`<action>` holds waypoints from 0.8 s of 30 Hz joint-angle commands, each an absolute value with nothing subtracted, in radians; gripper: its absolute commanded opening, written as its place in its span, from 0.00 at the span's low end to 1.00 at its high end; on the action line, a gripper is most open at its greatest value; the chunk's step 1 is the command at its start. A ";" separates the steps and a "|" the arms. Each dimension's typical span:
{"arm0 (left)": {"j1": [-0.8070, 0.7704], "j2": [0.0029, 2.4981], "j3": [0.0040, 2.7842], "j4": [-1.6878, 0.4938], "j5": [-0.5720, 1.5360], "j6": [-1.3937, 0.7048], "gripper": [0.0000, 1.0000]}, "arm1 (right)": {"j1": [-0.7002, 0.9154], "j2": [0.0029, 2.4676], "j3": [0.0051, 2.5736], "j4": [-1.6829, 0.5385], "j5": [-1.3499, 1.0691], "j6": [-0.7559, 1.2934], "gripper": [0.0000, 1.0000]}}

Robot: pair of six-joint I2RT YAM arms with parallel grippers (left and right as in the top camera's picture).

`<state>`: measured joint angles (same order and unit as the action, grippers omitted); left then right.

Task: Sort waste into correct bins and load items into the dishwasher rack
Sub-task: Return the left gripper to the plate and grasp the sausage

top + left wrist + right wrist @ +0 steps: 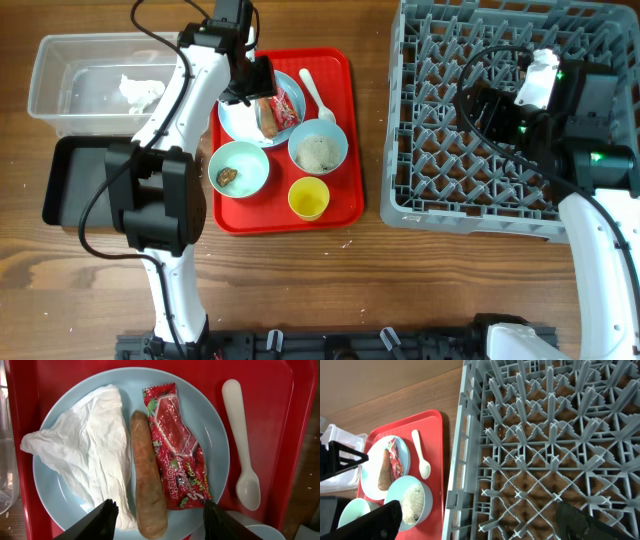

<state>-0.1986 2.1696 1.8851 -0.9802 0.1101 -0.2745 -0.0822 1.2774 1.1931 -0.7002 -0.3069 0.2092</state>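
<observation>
A pale blue plate on the red serving tray holds crumpled white paper, a brown sausage-like scrap and a red-and-white wrapper. My left gripper is open and empty just above the plate, its fingers either side of the sausage's near end; it also shows in the overhead view. A white spoon lies right of the plate. My right gripper is open and empty above the grey dishwasher rack, near its left side.
The red tray also carries a bowl of rice, a bowl with brown bits and a yellow cup. A clear tub holding white paper and a black tray stand at the left.
</observation>
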 commanded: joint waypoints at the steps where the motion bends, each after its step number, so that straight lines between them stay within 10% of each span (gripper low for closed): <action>1: -0.198 2.175 1.896 -0.974 0.069 -0.270 0.55 | -0.082 1.287 1.202 -0.701 -0.313 0.221 1.00; 15: -0.198 2.347 1.879 -0.910 -0.128 -0.515 0.47 | -0.082 1.287 1.202 -0.705 -0.308 0.220 1.00; 24: -0.198 2.341 1.883 -0.929 -0.121 -0.532 0.04 | -0.082 1.287 1.202 -0.705 -0.308 0.220 1.00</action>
